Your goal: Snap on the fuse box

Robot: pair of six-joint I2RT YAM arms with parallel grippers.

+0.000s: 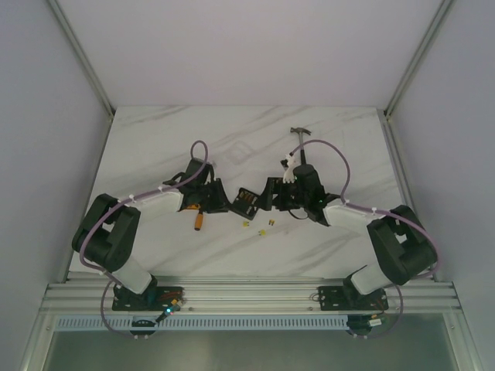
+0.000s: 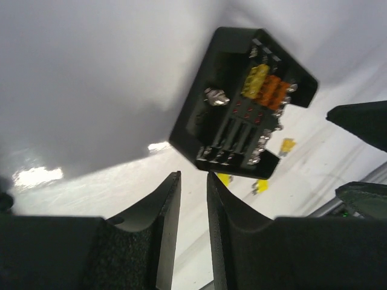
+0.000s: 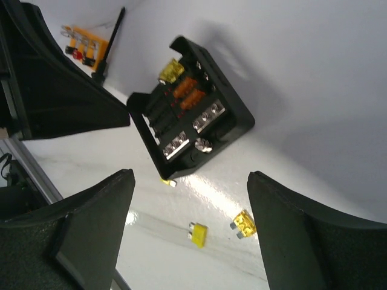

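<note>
Fuse box (image 1: 246, 201) uncovered at the centre of the white, grey-veined desk (image 1: 155, 147), its yellow and orange fuses exposed. It rests on the surface and neither arm holds it. From my remote station I see the left fingers (image 2: 164, 216) at its 9 o'clock, drawn close with a thin gap and nothing between them. The right fingers (image 3: 97, 211) sit at its 3 o'clock, spread wide, released and equally empty.

I judge the task to be at the approach. No cover is on the box, and I cannot make out the clear lid with any certainty. The next move calls for finding that lid, seating it square over the box and pressing until it clicks, likely with one arm bracing the base.

Loose yellow fuses (image 1: 267, 228) lie at the box's 5 o'clock and a hammer (image 1: 300, 133) at 1 o'clock. Plain white walls (image 1: 232, 46) enclose the desk, and an aluminium rail (image 1: 247, 297) runs along its near edge.
</note>
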